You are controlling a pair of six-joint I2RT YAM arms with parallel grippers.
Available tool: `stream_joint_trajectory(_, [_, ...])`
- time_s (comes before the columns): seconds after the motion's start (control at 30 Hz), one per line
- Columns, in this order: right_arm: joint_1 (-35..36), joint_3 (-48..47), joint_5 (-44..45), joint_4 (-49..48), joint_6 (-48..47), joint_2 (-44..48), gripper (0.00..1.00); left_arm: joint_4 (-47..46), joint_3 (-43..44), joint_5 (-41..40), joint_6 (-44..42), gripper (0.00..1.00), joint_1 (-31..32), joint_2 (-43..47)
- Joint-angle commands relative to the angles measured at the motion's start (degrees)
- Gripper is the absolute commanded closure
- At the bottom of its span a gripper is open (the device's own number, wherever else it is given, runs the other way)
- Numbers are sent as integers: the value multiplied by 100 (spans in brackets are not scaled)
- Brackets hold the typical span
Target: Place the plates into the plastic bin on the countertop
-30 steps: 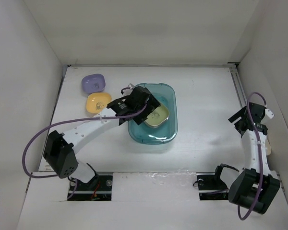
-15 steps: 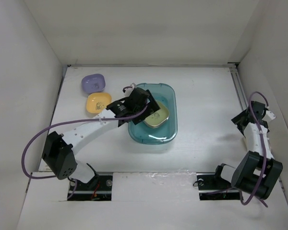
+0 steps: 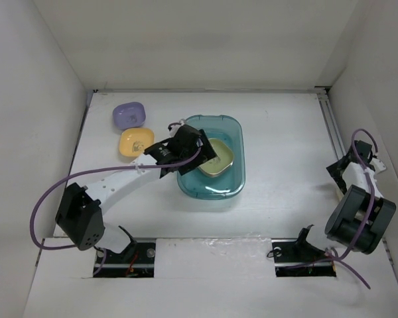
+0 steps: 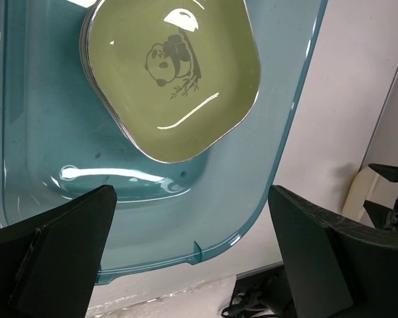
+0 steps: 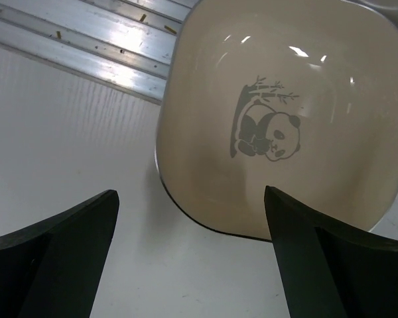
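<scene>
countertop (image 3: 278, 132): is carrying everything; three plates are lying outside the tub, so I judge the job about half finished.
plastic bin (image 3: 233, 187): is sitting mid-table, holding the green plate toward its right half.
left gripper (image 4: 192, 195): is hovering over the bin's left part with fingers spread wide and gripping nothing; it is clear of the dish below.
right gripper (image 5: 191, 195): is hanging low by the right wall, fingers splayed and empty, pointing at the cream plate's near rim.
green plate (image 4: 172, 73): is lying flat in the bin, panda print up, seemingly topping other dishes, since extra rims are showing under its edge.
cream plate (image 5: 278, 119): is resting beside the aluminium rail (image 5: 86, 40); this looks like the pick in hand.
yellow plate (image 3: 136, 142): is waiting just left of the bin, near the left arm.
purple plate (image 3: 129, 114): is sitting just behind the yellow one.
doing it well: the right fingers are needing to straddle the near rim, one above and one sliding under, without shoving the shallow dish against the rail.
risk: the slick rim is likely slipping if pinched too near a rounded corner.
</scene>
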State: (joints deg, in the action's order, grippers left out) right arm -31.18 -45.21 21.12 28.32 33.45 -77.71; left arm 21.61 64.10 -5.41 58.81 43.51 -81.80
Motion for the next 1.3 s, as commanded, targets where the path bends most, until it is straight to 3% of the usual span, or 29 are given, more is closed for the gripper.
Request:
stream_joint_trajectory(0.0, [-20,-5,-309,-528,30,54,5,-157,-46,-4,-220,0,-87,393])
stream_joint_trajectory(0.03, [-20,56,-398,-590,-40,54,6,-235,-125,-4,-220,0,-88,445])
stream_joint_trajectory(0.07, [-20,56,-451,-651,-110,54,16,-236,-125,83,-220,0,-175,446])
stream_joint_trajectory(0.17, [-20,135,-889,-871,-268,-59,31,-306,-265,145,-220,0,-229,551])
stream_joint_trajectory(0.5, [253,83,-961,-933,-375,-438,47,-596,-714,330,-220,0,-606,806])
stream_joint_trajectory(0.53, [340,83,-961,-933,-375,-438,55,-596,-793,400,-273,0,-606,806])
stream_joint_trajectory(0.7, [787,30,-900,-933,-436,-377,72,-649,-846,523,-273,0,-721,806])
stream_joint_trajectory(0.77, [1025,-48,-900,-925,-489,-376,96,-649,-846,523,-273,0,-773,859])
stream_joint_trajectory(0.8, [1174,-49,-900,-924,-489,-307,99,-649,-846,523,-273,0,-843,859])
stream_joint_trajectory(0.9, [1982,-356,-830,-767,-437,-61,100,-500,-846,410,-326,0,-975,911])
stream_joint_trajectory(1.0, [3027,-970,-497,-390,-375,195,100,-613,-1126,699,-492,0,-1492,1070])
stream_joint_trajectory(1.1, [4047,-1945,66,50,-375,195,100,-675,-1373,1208,-790,0,-2388,1280])
stream_joint_trajectory(1.27, [5796,-3720,1322,1034,-375,-147,100,-158,-1312,911,-1143,0,-3723,1570])
